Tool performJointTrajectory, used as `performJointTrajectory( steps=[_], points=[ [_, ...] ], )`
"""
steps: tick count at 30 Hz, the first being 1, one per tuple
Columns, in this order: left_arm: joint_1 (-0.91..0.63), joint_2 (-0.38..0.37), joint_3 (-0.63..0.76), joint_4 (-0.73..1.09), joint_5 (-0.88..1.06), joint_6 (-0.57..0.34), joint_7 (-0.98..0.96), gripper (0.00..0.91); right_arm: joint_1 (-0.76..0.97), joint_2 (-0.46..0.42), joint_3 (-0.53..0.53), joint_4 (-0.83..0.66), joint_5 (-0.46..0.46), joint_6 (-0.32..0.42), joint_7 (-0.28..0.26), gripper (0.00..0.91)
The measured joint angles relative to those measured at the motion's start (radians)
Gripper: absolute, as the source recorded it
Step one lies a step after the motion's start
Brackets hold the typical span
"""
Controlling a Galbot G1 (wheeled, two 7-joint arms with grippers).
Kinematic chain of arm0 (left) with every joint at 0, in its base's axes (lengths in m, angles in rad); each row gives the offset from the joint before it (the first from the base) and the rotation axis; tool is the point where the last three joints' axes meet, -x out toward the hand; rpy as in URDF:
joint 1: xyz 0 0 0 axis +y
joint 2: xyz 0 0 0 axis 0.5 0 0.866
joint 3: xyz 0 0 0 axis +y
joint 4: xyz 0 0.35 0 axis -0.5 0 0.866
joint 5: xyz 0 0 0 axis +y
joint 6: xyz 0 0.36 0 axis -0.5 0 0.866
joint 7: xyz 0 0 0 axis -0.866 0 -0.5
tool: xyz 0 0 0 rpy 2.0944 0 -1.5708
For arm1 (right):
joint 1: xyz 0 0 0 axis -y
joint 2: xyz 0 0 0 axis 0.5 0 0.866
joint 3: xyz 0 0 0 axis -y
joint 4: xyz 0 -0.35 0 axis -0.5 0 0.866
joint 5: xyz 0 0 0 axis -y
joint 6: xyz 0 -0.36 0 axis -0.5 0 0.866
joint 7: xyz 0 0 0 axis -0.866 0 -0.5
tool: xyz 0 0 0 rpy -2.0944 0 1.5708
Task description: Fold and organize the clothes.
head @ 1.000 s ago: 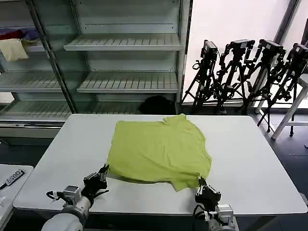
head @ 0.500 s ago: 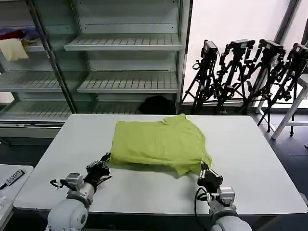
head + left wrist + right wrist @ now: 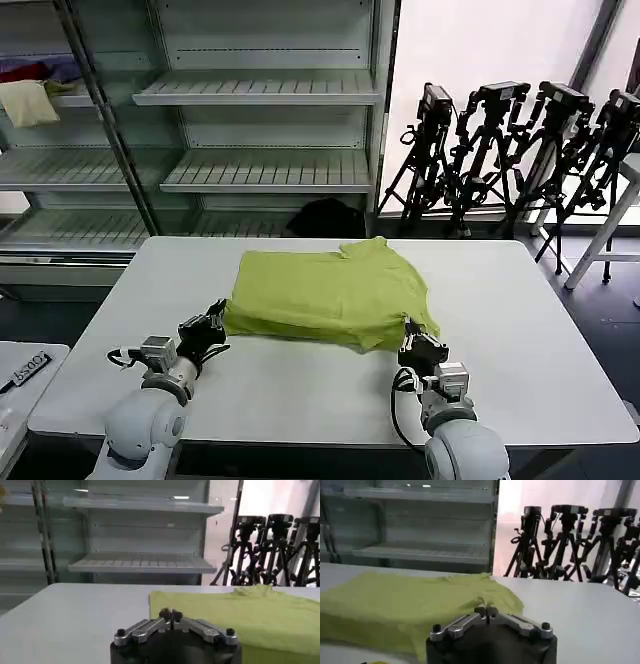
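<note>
Lime T-shirt (image 3: 330, 295) on the white tabletop (image 3: 520, 330), its near hem now carried farther back than a second ago by the left claw (image 3: 208, 328) and right claw (image 3: 415, 347), both pinched narrow on the fabric, the fold advancing.

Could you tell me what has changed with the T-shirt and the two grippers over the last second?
Both grippers, the left gripper and the right gripper, moved away from the robot across the table, carrying the near hem of the lime T-shirt back over itself, so the shirt now looks shorter front to back. The shirt's far edge and collar stayed put, as did the shelves and tripods.
</note>
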Motion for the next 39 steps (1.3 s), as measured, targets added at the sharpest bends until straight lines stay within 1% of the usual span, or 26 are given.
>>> performJointTrajectory(
  steps=[18,19,20,21,29,39],
  points=[
    [-0.053,-0.013,0.015,0.121,0.081,-0.019,0.011,0.01,0.144,0.009,-0.015,-0.171,-0.054,-0.003,-0.021,0.0],
    [-0.055,-0.013,0.015,0.126,0.083,-0.021,0.012,0.091,0.151,0.011,-0.016,-0.178,-0.056,-0.003,-0.021,0.907],
    [-0.057,-0.014,0.016,0.13,0.085,-0.021,0.014,0.474,0.158,0.012,-0.016,-0.184,-0.06,-0.003,-0.02,0.907],
    [-0.058,-0.014,0.016,0.133,0.087,-0.022,0.016,0.907,0.164,0.014,-0.015,-0.191,-0.063,-0.002,-0.02,0.907],
    [-0.06,-0.018,0.019,0.141,0.106,-0.043,0.015,0.907,0.183,0.009,0.007,-0.205,-0.076,0.001,-0.014,0.907],
    [-0.046,-0.019,0.021,0.126,0.115,-0.054,0.001,0.907,0.116,-0.013,0.071,-0.154,-0.082,0.004,-0.048,0.907]
  ],
)
